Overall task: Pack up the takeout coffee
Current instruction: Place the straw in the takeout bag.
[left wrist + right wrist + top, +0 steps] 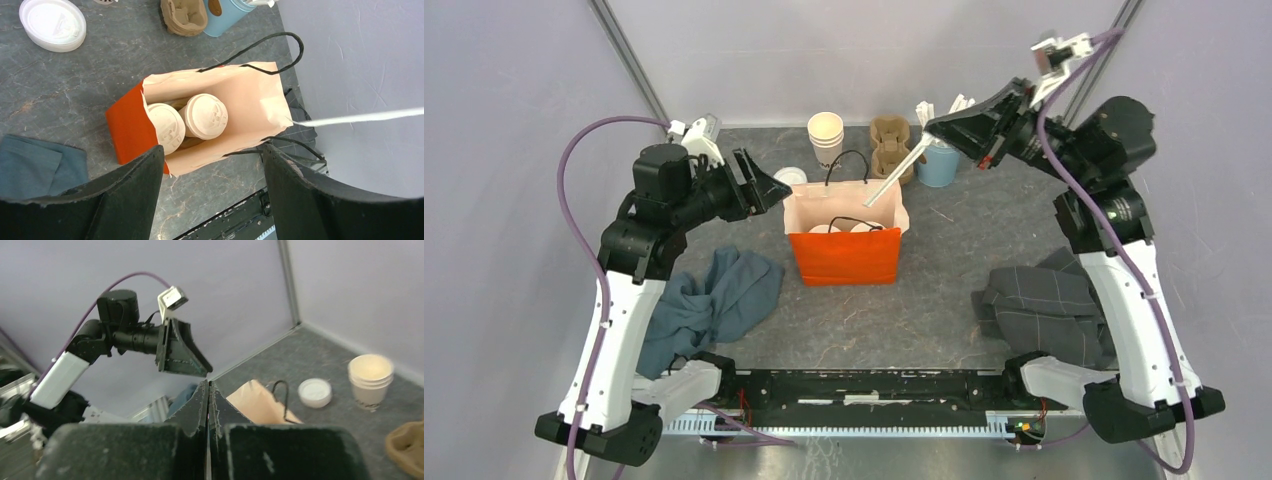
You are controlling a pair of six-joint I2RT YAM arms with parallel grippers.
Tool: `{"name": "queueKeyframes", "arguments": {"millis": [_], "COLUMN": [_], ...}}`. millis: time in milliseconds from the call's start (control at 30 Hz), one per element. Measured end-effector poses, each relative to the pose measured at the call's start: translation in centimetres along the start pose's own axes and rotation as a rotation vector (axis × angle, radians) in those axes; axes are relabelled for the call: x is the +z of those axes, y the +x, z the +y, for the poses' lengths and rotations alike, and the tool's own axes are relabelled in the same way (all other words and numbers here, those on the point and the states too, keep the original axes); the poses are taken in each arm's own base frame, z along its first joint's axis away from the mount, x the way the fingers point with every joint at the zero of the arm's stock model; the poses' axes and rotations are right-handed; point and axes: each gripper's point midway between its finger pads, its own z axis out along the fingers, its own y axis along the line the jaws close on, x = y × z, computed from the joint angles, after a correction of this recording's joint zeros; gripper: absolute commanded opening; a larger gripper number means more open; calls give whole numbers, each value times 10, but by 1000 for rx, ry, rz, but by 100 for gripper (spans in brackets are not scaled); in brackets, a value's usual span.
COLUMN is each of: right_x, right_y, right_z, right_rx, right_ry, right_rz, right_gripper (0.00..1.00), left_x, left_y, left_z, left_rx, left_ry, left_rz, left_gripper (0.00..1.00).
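Two lidded cups of takeout coffee are seen standing close together at the bottom of the orange paper bag. The bag is set upright and open-mouthed at the middle of the counter. The main part of the packing is therefore judged done.

The right jaws are clenched on a thin white stick. It is held high to the right of the bag and slanted down, so that its free end lies at the bag's mouth, by the right rim. This slant is judged to be meant for dropping the stick in beside the cups. Whether the tip touches the paper cannot be told.

The left jaws are spread wide and grasp nothing. They are hung above the bag's left side and turned down toward its mouth, and no wall or handle is touched. They are judged to be placed there to steady the bag if needed, clear of the stick's path.

Behind the bag, a stack of lidless cups, a pile of loose lids, a cardboard carrier and a blue cup of spare sticks are set apart, unused. A light bag like this could be tipped by a sideways push on its rim, so a release from above is called for.
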Motion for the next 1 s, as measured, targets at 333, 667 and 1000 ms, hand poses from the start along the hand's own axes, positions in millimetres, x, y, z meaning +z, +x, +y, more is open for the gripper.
{"name": "queueKeyframes", "arguments": {"millis": [333, 667, 1000], "right_x": [54, 65, 56], "right_y": [79, 155, 236], "right_z": [19, 4, -13], "right_rx": [144, 208, 254], "right_ry": [-115, -55, 36], "right_rz": [190, 328, 478], "right_gripper": [0, 0, 29], "left_x": [-14, -22, -21], "left_y": [5, 7, 8], "left_z": [-6, -8, -7], "left_rx": [5, 8, 4], "left_ry": [37, 40, 35], "left_rz": [-25, -33, -23], "left_gripper": [79, 80, 80]}}
